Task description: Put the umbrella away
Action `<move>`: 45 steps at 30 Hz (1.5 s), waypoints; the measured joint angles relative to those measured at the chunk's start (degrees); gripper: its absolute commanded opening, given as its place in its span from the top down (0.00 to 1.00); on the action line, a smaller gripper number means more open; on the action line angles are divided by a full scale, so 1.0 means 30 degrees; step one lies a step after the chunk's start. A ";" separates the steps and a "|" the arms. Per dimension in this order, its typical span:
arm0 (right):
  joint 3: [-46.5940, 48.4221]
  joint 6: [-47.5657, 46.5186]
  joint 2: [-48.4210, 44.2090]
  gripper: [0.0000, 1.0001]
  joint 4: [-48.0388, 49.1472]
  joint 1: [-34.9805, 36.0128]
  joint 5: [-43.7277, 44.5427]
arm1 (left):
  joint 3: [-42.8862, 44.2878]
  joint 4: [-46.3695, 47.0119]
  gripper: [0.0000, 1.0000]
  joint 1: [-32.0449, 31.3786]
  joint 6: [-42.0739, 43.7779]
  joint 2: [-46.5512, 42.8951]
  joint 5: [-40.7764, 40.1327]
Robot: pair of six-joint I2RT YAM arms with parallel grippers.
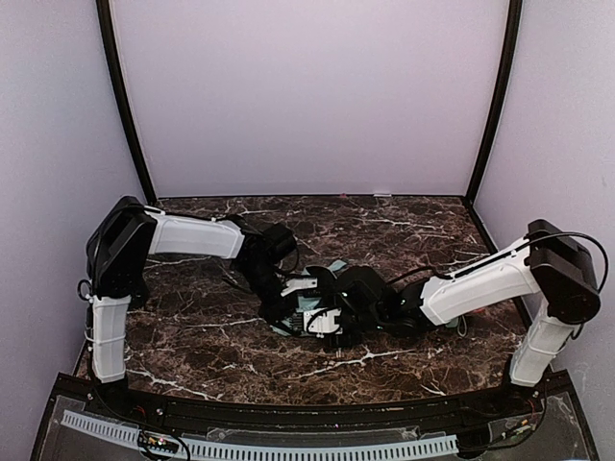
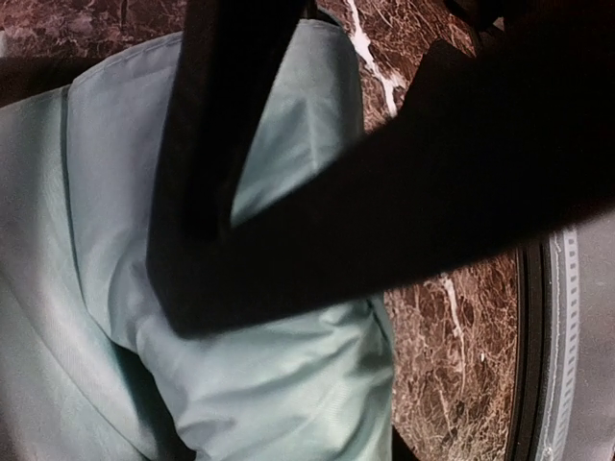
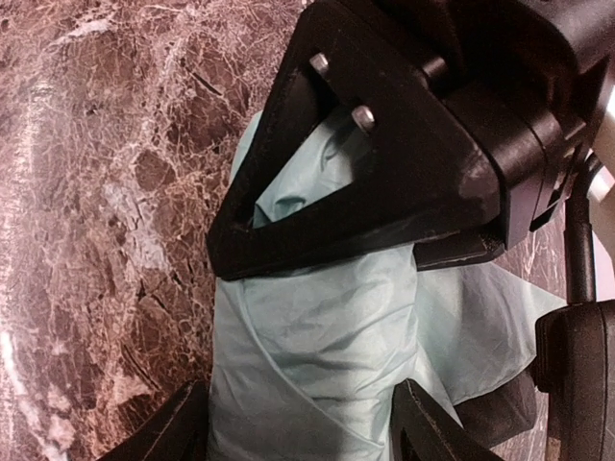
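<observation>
Umbrella (image 3: 317, 327) between right pincer (image 3: 300, 408) fingers

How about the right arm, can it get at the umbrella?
Probably yes: the right gripper straddles the umbrella, a finger on each side, the fabric between. The left gripper crowds it just ahead.

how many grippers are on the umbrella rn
2. The left gripper meets the umbrella from the left side. The right gripper comes from the right, its fingers flanking the mint fabric. Whether either one is actually clamped is unclear.
</observation>
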 measured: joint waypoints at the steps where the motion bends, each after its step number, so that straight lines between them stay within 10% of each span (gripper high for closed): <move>1: 0.0051 -0.0117 0.0146 0.41 0.0124 0.0051 0.0131 | 0.0044 -0.0146 1.00 0.0044 -0.0007 0.0051 0.0153; 25: -0.1224 0.0073 0.0146 0.37 0.1144 0.0619 -0.0146 | 0.0510 -0.2878 1.00 0.0874 -0.0867 0.1712 0.4940; 32: -0.0022 0.0954 0.1581 0.77 0.0845 0.0933 -0.0430 | 0.0488 -0.3796 0.99 0.0984 -0.1545 0.2098 0.5151; 39: 0.0073 0.1464 0.1588 0.93 0.0248 0.0925 -0.0903 | 0.0328 -0.3257 0.43 0.1071 -0.2193 0.2004 0.5042; 45: 0.0058 0.1727 0.1355 0.97 0.0029 0.0998 -0.0386 | -0.2535 0.1217 0.28 0.1428 -0.5231 -0.0678 0.4707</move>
